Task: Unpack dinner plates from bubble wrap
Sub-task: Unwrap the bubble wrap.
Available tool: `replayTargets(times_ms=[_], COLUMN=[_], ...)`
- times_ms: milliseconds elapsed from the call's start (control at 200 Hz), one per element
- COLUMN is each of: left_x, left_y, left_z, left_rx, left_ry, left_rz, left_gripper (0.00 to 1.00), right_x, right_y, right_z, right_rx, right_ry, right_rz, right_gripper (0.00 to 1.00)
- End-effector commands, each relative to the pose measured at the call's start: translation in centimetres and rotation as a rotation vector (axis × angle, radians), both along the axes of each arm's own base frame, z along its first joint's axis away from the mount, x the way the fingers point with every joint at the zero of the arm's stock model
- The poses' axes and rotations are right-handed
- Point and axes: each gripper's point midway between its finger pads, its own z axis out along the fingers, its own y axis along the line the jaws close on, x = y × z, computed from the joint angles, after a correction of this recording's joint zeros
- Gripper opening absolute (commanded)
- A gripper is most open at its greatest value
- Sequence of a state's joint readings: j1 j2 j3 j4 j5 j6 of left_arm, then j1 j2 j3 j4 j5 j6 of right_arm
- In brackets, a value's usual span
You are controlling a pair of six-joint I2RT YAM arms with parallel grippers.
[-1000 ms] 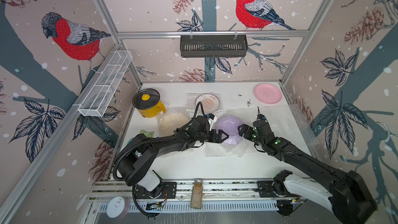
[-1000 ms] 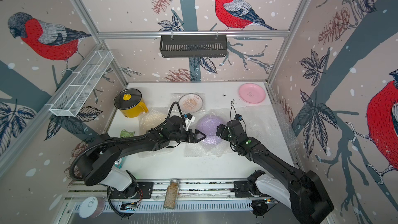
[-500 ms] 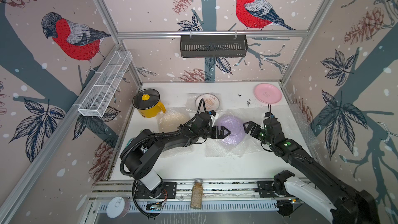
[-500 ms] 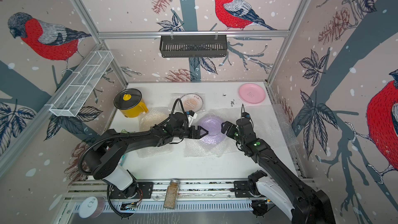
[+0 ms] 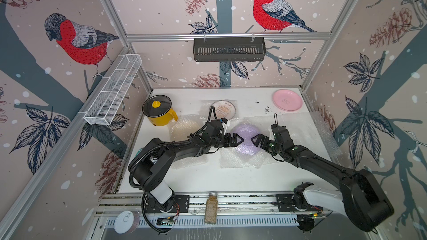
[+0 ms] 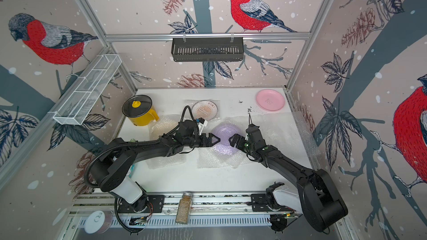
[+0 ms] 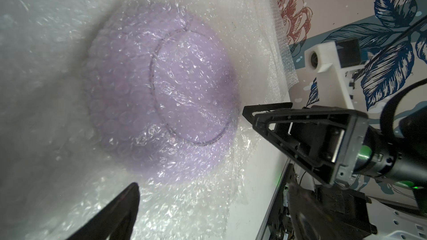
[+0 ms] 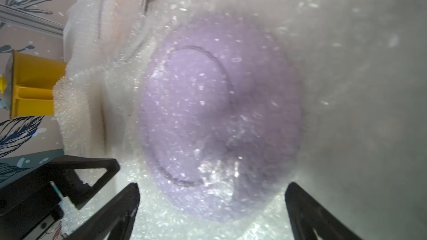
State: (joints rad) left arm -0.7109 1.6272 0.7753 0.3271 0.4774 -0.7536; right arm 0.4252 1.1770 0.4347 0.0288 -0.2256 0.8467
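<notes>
Bubble wrap (image 5: 238, 162) blurs the lilac plate (image 5: 246, 129) at frame centre; left hand (image 5: 240, 139) and right hand (image 5: 252, 140), both released, flank it.

Bright even light; wrist views blurred, glare on bubble wrap (image 7: 189, 199)

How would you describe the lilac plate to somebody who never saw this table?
Near the middle of the white table, the left gripper and right gripper face each other. Between them lies the lilac plate under bubble wrap; the wrapped cream plate beside it lacks that colour.
</notes>
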Motion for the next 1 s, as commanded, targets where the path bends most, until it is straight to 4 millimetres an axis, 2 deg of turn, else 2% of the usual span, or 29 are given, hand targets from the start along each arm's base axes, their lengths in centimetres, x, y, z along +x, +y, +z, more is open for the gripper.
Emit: replayTargets(times_ms=[0,130,355,495,680,876,996], left_x=[0.7,2.0,5.1,5.3,4.7,4.1,4.0], left_y=[-0.4,-0.9,-0.7,-1.0,-0.8,-0.1,0.1], left_z=[0.7,1.0,-1.6,-2.4,-5.0,-6.9,-7.5], left_rx=[-0.019,-0.023,0.072,0.085,0.118,0.156,0.167], left_ry=[-0.025,-0.035,-0.035,-0.028,0.015,0.039,0.044], left_rz=[-0.018,-0.019,0.010,-0.002,-0.024,-0.022,-0.023], left_gripper=[0.98,0.98,0.98,0.98,0.98,0.98,0.98], right_x=[0.1,-0.5,-0.3,-0.3,-0.2,0.1,0.4], right_y=[0.1,0.5,0.0,0.4,0.6,1.7,2.2], right_z=[0.3,-0.3,-0.3,-0.6,-0.5,0.8,2.6], right_rx=[0.033,0.052,0.048,0.065,0.083,0.135,0.158], right_ry=[-0.019,-0.007,-0.020,-0.020,-0.033,-0.080,-0.138], right_rz=[-0.017,0.006,-0.017,0.010,0.017,0.068,0.100], right_gripper=[0.99,0.99,0.99,0.99,0.99,0.99,0.99])
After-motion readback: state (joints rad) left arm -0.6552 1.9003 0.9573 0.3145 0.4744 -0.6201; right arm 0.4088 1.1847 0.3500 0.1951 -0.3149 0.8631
